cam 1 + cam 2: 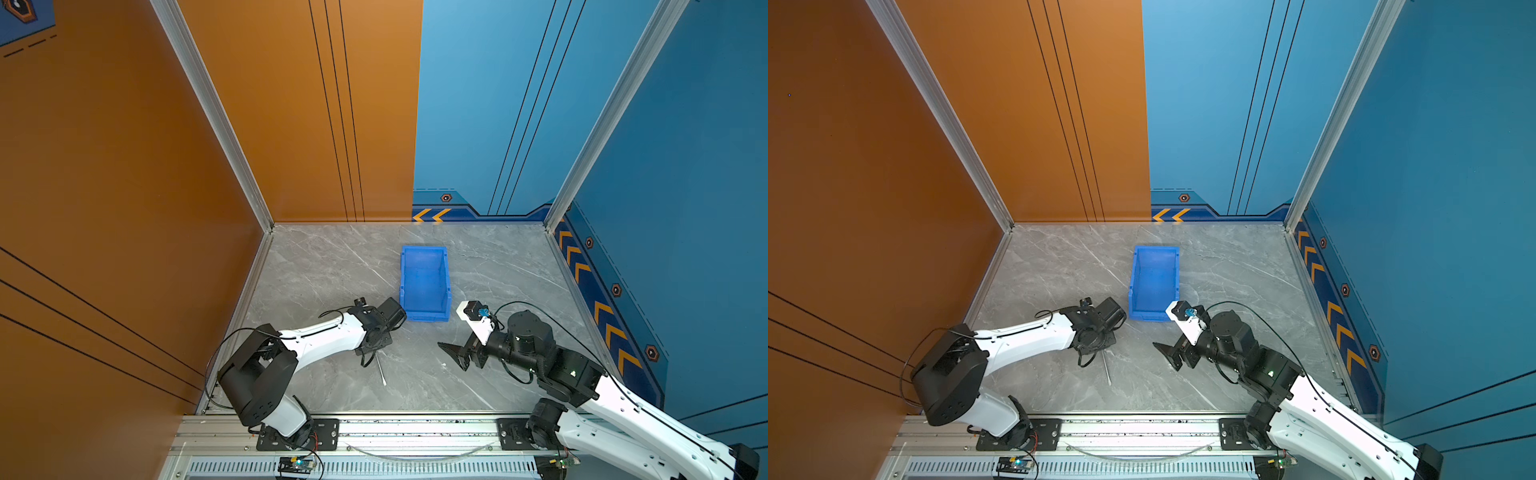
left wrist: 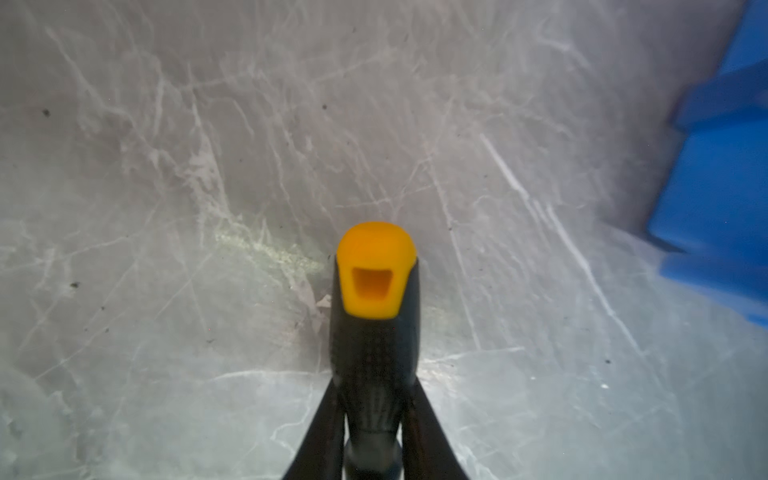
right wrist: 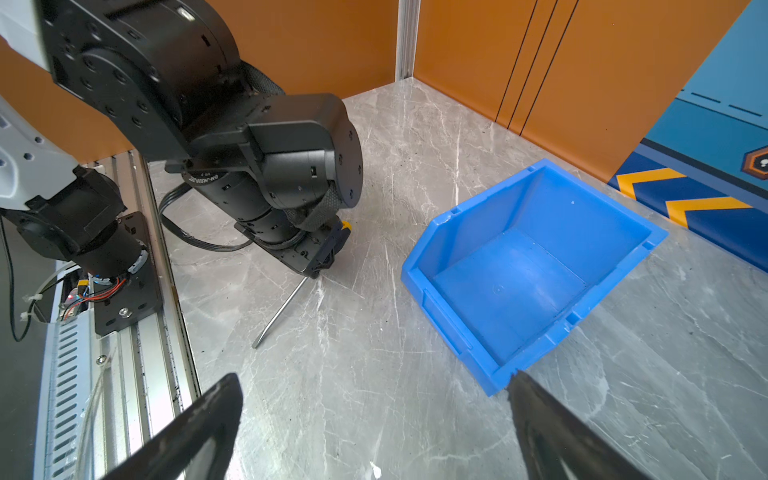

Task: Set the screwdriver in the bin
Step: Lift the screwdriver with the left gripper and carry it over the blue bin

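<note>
Left gripper jaws were clamped narrow on the black handle of the screwdriver, fingers on either side, yellow cap sticking out past them. From the right wrist view the shaft slanted down from the left gripper to the table; tip probably on the surface, couldn't confirm contact. In both top views only the shaft showed, below the left wrist. Screwdriver was outside the bin, near its closer left corner. Right gripper jaws were spread wide, nothing between them, hovering over the table by the bin.
</note>
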